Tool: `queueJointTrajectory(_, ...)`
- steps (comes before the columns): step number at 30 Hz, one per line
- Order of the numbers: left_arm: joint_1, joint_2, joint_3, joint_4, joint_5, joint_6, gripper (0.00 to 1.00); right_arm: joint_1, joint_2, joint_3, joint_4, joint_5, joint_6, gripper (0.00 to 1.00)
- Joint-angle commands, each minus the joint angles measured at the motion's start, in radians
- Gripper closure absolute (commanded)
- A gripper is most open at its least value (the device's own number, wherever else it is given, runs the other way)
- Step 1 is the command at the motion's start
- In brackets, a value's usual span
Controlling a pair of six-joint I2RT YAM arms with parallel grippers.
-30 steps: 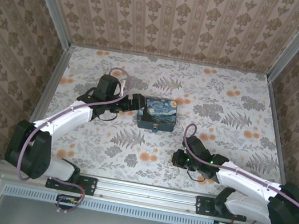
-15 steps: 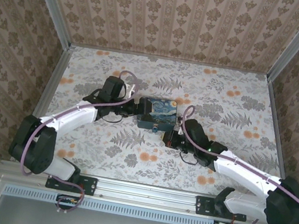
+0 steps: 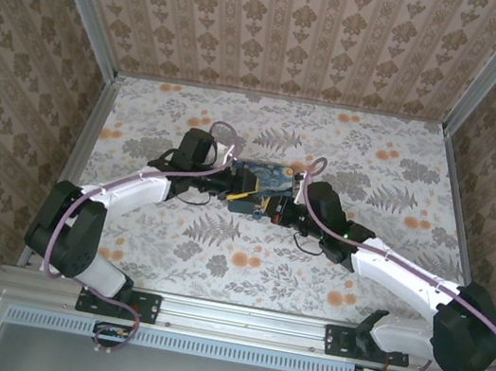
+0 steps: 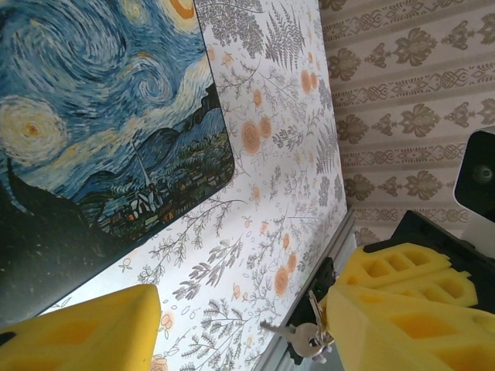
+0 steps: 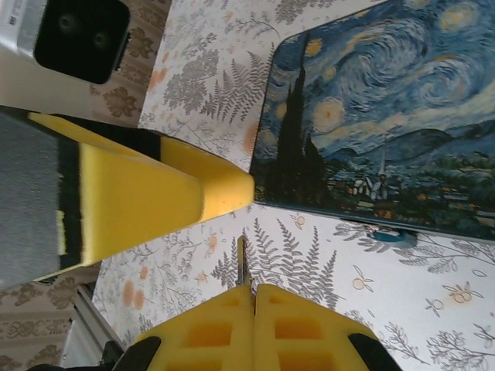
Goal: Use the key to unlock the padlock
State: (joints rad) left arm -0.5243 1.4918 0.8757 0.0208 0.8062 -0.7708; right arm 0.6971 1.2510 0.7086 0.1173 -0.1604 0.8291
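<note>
The starry-night box (image 3: 264,177) lies mid-table with both grippers close to it. The small bluish padlock (image 5: 393,235) pokes out at the box's (image 5: 387,116) front edge. My right gripper (image 5: 254,290) is shut on the key (image 5: 241,263), whose thin blade sticks out edge-on over the table, left of the padlock in the right wrist view. In the left wrist view that key (image 4: 280,330) and its ring hang at the right gripper's yellow tips (image 4: 387,309). My left gripper (image 3: 234,183) is open over the box's left end. One of its fingers (image 4: 77,332) sits over the box's front part, nothing between the jaws.
The floral tabletop (image 3: 376,170) is walled on three sides by patterned panels (image 3: 294,30). An aluminium rail (image 3: 244,319) runs along the near edge by the arm bases. The left gripper's finger (image 5: 155,193) reaches close to the right gripper's tips.
The right gripper has travelled up and left from the front of the table to the box's front edge. The left gripper has slid right, out over the box's left end.
</note>
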Motion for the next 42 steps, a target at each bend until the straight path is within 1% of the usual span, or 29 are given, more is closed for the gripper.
queueJointTrajectory(1,-0.009,0.012,0.037,0.054,0.027,-0.03,0.35,-0.004,0.018,0.033,0.043,-0.031,-0.004,1.0)
queueJointTrajectory(7,-0.026,0.02,0.039,0.088,0.021,-0.058,0.36,-0.004,0.028,0.037,0.064,-0.044,0.007,1.0)
queueJointTrajectory(15,-0.051,0.029,0.031,0.105,0.001,-0.071,0.44,-0.004,0.018,0.032,0.066,-0.047,0.011,1.0)
queueJointTrajectory(21,-0.067,0.039,0.042,0.111,-0.006,-0.076,0.51,-0.004,0.011,0.026,0.067,-0.045,0.011,1.0)
queueJointTrajectory(24,-0.072,0.042,0.048,0.11,-0.011,-0.077,0.56,-0.004,0.008,0.026,0.067,-0.046,0.009,1.0)
queueJointTrajectory(27,-0.077,0.042,0.049,0.11,-0.015,-0.079,0.58,-0.004,0.004,0.022,0.064,-0.041,0.009,1.0)
queueJointTrajectory(34,-0.082,0.041,0.043,0.11,-0.026,-0.084,0.68,-0.005,0.001,0.015,0.065,-0.037,0.008,1.0)
queueJointTrajectory(38,-0.085,0.04,0.044,0.11,-0.031,-0.084,0.77,-0.01,0.001,0.015,0.066,-0.037,0.01,1.0)
queueJointTrajectory(40,-0.086,0.04,0.044,0.11,-0.031,-0.085,0.8,-0.011,0.001,0.015,0.067,-0.037,0.009,1.0)
queueJointTrajectory(42,-0.089,0.04,0.045,0.111,-0.032,-0.085,0.85,-0.013,0.002,0.015,0.07,-0.04,0.012,1.0)
